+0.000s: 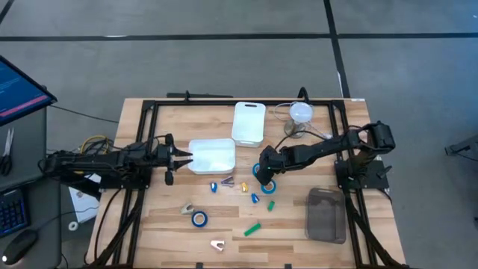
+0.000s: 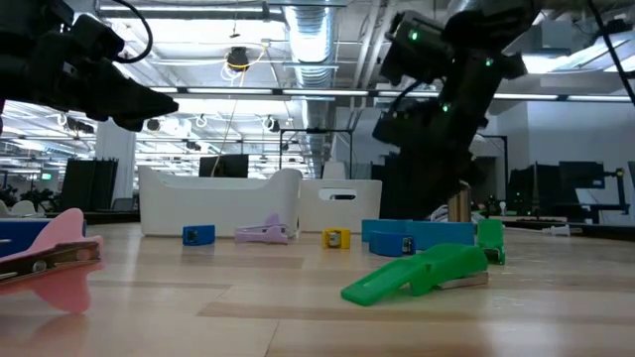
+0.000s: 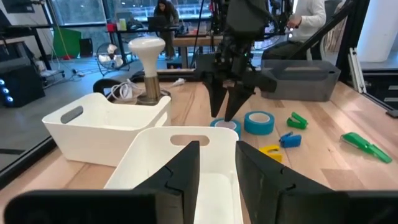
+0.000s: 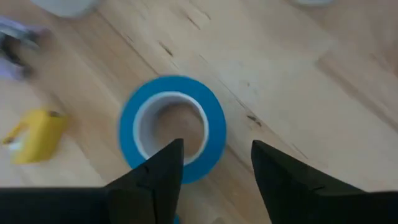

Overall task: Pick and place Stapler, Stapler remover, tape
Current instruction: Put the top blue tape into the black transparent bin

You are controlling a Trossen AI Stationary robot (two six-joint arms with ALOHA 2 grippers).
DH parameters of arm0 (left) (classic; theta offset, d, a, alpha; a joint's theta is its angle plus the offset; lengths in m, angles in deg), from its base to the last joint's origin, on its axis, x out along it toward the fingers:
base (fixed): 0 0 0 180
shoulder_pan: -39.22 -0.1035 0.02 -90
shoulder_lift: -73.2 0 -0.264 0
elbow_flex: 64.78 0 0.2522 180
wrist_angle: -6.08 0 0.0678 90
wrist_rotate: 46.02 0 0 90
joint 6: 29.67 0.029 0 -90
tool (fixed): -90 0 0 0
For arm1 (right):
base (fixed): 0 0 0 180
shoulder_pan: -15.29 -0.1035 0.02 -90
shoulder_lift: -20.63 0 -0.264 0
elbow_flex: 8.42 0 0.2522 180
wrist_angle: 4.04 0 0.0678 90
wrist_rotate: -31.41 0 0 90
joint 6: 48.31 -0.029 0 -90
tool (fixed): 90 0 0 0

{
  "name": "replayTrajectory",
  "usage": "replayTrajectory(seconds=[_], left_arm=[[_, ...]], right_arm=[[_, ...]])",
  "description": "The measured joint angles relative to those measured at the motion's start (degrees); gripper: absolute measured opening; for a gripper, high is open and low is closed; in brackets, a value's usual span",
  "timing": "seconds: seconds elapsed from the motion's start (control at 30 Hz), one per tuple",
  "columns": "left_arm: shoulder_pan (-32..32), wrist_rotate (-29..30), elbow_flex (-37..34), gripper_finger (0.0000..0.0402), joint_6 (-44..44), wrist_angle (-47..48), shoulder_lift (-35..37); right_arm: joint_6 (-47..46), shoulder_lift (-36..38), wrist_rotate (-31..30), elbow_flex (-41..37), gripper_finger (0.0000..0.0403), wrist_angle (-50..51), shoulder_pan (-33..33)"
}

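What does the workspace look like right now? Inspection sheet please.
Surface: wooden table, black frame.
Job's things: blue tape roll flat under right gripper; another near front; a third beside the first; small coloured staplers and stapler removers.
Clutter: two white tubs, grey bin.
Grippers: right gripper open over tape; left gripper over tub, empty.
Cables: bundle at left arm base.
Surroundings: lamp; people at desks behind.
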Motion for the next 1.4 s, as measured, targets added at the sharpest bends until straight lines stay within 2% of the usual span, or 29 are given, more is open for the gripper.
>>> replayTrajectory(seconds=[0.17,0.3,0.6,0.83,1.07,1.23,1.4], left_arm=[[-0.01,0.01,0.00,0.0095,0.00,-0.25,-0.17],[0.00,-0.02,0.00,0.0095,0.00,-0.41,-0.17],[0.01,0.00,0.00,0.0095,0.00,-0.47,-0.18],[-0.01,0.00,0.00,0.0095,0.00,-0.47,-0.17],[-0.01,0.00,0.00,0.0095,0.00,-0.54,-0.17],[0.01,-0.02,0.00,0.0095,0.00,-0.58,-0.17],[-0.02,-0.02,0.00,0.0095,0.00,-0.65,-0.17]], right_arm=[[0.06,-2.44,-0.40,0.09,0.0173,-2.80,0.02],[0.04,-3.63,-1.06,0.20,0.0147,-3.57,0.03],[4.67,-2.92,-1.48,-0.04,0.0024,-2.81,0.48],[7.76,0.32,-1.93,-0.15,0.0027,-3.00,1.65],[13.46,9.76,-2.59,-0.13,0.0026,-2.39,3.51],[13.79,17.93,-6.12,-0.09,0.0026,2.26,3.54],[12.11,24.58,-11.78,-0.09,0.0026,8.01,0.66]])
